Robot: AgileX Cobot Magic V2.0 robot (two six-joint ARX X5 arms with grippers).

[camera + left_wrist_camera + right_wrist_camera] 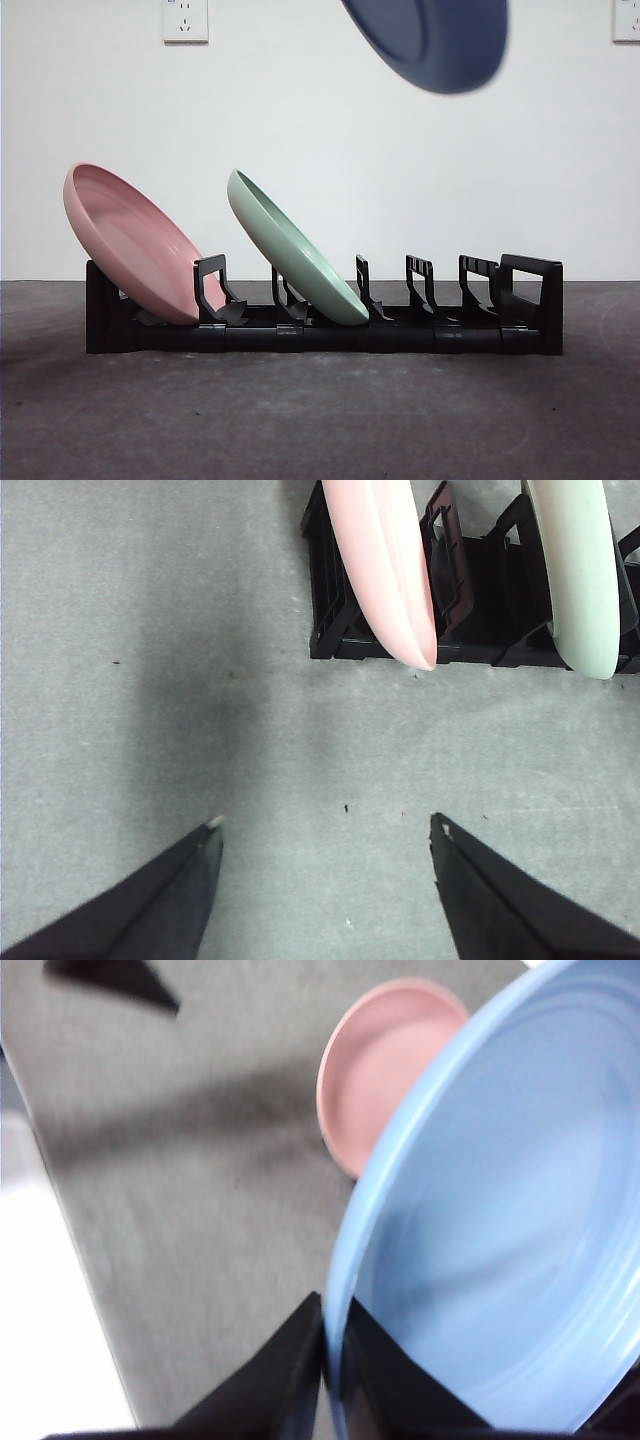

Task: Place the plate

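Note:
A blue plate (435, 40) hangs tilted high above the black rack (520, 335), over its right half, at the top of the front view. My right gripper (333, 1345) is shut on the blue plate's rim (500, 1220). A pink plate (130, 245) leans in the rack's leftmost slot and a green plate (295, 255) leans in a slot to its right. My left gripper (325, 830) is open and empty above bare table, in front of the rack's left end (335, 630). The pink plate (385, 565) and green plate (580, 570) show there too.
The rack has several free slots (430, 290) to the right of the green plate. The grey table (320, 420) stretches in front of the rack. A white wall with sockets (185, 20) stands behind. The pink plate (385, 1060) also shows past the blue one.

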